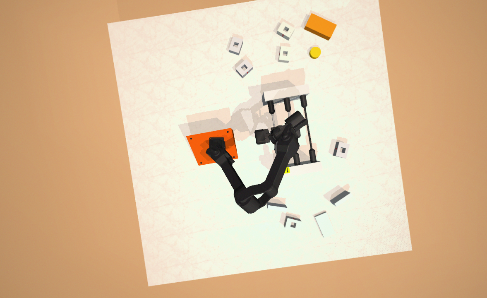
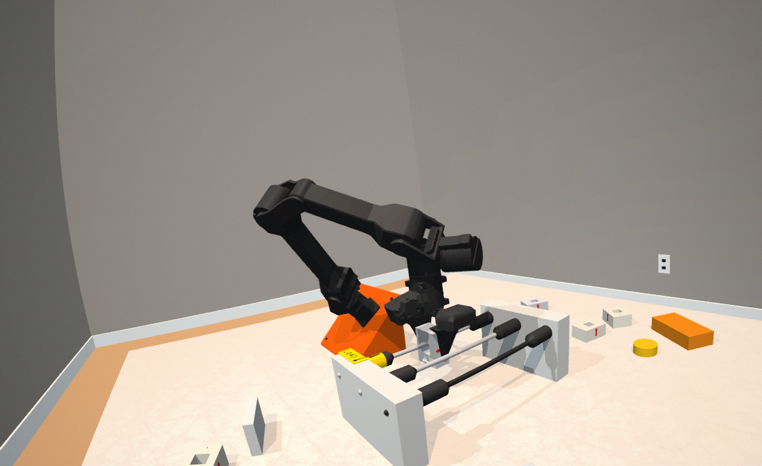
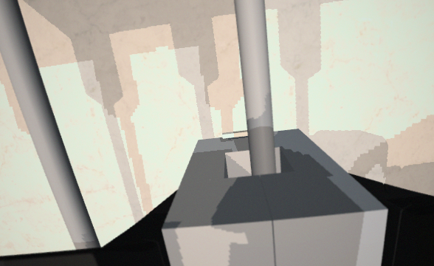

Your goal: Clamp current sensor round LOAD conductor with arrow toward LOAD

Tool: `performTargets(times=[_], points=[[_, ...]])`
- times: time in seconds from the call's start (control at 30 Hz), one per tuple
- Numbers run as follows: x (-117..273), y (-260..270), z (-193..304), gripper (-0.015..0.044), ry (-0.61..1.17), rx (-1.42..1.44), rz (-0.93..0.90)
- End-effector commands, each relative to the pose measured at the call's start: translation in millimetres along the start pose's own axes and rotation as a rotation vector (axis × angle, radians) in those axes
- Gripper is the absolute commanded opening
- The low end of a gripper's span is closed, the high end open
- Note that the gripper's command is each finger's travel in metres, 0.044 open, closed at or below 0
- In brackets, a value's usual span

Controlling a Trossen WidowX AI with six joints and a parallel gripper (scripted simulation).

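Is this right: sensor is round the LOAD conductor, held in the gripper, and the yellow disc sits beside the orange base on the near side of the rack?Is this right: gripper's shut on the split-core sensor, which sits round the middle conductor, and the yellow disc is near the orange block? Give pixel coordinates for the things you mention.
Wrong conductor: the exterior view shows the split-core sensor (image 2: 425, 337) (image 3: 298, 199) round the LOAD conductor (image 2: 409, 351) (image 3: 255, 74). The gripper (image 2: 430, 342) is shut on it, and the yellow disc (image 1: 315, 52) (image 2: 645, 347) is near the orange block (image 1: 320, 25) (image 2: 682, 330).

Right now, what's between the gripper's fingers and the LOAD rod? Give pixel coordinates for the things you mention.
The white sensor (image 2: 425, 336) (image 3: 298, 199). The wrist view shows the LOAD rod (image 1: 273, 120) (image 2: 408, 351) (image 3: 255, 74) through its window and the fingers (image 1: 262, 136) (image 2: 446, 340) on its sides.
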State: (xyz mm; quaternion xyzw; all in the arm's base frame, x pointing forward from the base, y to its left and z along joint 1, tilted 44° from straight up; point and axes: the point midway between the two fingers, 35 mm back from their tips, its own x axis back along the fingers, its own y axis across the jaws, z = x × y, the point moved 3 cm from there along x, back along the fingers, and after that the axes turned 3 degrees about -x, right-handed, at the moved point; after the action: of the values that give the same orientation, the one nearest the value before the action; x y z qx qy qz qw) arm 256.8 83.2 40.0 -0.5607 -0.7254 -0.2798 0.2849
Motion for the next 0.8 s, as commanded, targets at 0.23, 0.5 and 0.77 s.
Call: performTargets(times=[0.23,0.5,0.77], points=[[0.3,-4.2,-0.5,0.0,-0.004,0.007,-0.023],[-3.4,-4.0,-0.4,0.0,-0.002,0.006,-0.022],[-0.2,-2.5,0.3,0.0184,0.003,0.0,-0.024]])
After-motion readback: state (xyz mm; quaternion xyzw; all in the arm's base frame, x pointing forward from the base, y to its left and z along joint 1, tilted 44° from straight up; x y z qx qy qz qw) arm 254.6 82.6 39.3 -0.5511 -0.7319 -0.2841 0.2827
